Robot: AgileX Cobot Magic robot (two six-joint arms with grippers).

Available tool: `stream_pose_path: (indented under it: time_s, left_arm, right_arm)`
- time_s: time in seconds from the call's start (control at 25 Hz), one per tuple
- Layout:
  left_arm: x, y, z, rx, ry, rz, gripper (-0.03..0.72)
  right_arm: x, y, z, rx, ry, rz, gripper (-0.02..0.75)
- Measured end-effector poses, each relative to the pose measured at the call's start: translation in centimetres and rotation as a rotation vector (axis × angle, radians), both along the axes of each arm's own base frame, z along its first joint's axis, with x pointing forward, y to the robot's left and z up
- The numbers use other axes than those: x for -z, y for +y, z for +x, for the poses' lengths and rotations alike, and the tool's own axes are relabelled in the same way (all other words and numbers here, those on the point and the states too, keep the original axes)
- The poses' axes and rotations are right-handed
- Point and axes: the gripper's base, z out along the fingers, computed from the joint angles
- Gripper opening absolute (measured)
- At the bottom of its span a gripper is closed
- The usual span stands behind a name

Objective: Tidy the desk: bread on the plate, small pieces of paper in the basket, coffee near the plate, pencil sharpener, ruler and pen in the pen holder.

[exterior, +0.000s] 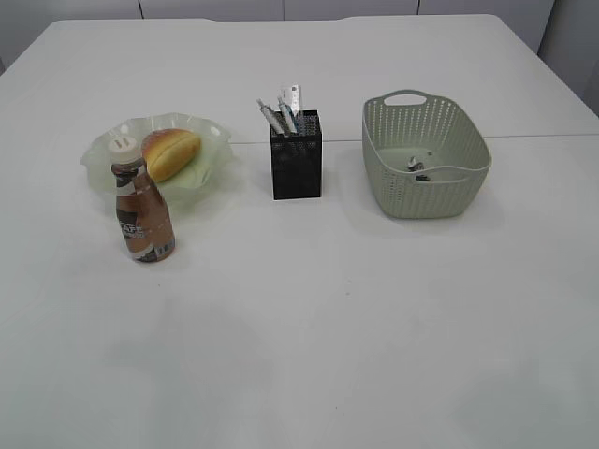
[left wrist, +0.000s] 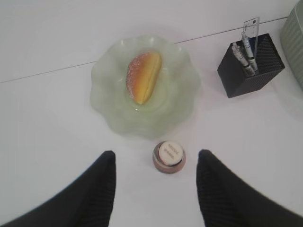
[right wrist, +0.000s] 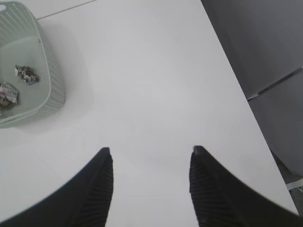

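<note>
Bread (exterior: 171, 152) lies on the plate (exterior: 211, 140), coffee (exterior: 142, 208) just beside it. Both grippers' jaws hang released, grasping nothing.

Pale panelled wall (exterior: 281, 7) behind, grey floor (right wrist: 265, 47) (possibly tiled), soft even light

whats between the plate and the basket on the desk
The black pen holder, with pens and the ruler standing in it, stands between the plate and the basket; the exterior view shows this.

Left gripper (left wrist: 155, 156): two black tapered fingers, ribbed inner faces. Right gripper (right wrist: 150, 152): same.
</note>
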Motion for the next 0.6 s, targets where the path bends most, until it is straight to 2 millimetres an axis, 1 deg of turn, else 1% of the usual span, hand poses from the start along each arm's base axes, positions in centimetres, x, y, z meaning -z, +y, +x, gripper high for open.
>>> stream_pose_path:
  time_s: [0.08, 0.12, 0.28, 0.36, 0.44, 0.48, 0.52, 0.6]
  left_arm:
    - [-0.6, 0.9, -1.7, -0.008, -0.003, -0.006, 0.396]
    - [-0.5, 1.2, -2.4, -0.009, 0.005, -0.004, 0.396]
    - [-1.0, 2.9, -6.4, -0.023, 0.006, 0.003, 0.396]
    - [-1.9, 3.7, -8.8, -0.029, -0.025, -0.008, 0.396]
    - [-3.0, 4.5, -11.1, -0.032, -0.065, -0.021, 0.396]
    - [-3.8, 5.0, -12.7, -0.033, -0.101, -0.035, 0.396]
    - [-4.2, 5.3, -13.7, -0.033, -0.121, -0.042, 0.396]
    - [-5.3, 6.1, -16.0, -0.038, -0.173, -0.065, 0.396]
  right_arm:
    - [-0.3, 0.5, -1.7, -0.014, -0.006, -0.009, 0.414]
    - [-0.3, 0.7, -2.4, -0.022, -0.005, -0.014, 0.414]
    - [-0.8, 2.7, -5.7, -0.098, -0.025, -0.04, 0.414]
    - [-0.4, 4.2, -7.1, -0.175, -0.025, -0.031, 0.414]
    - [0.5, 5.7, -8.2, -0.249, -0.014, -0.004, 0.414]
    - [1.0, 6.3, -8.7, -0.275, -0.006, 0.009, 0.414]
    - [1.5, 6.8, -9.2, -0.297, 0.003, 0.02, 0.414]
    - [1.7, 7.4, -10.9, -0.322, -0.009, 0.025, 0.414]
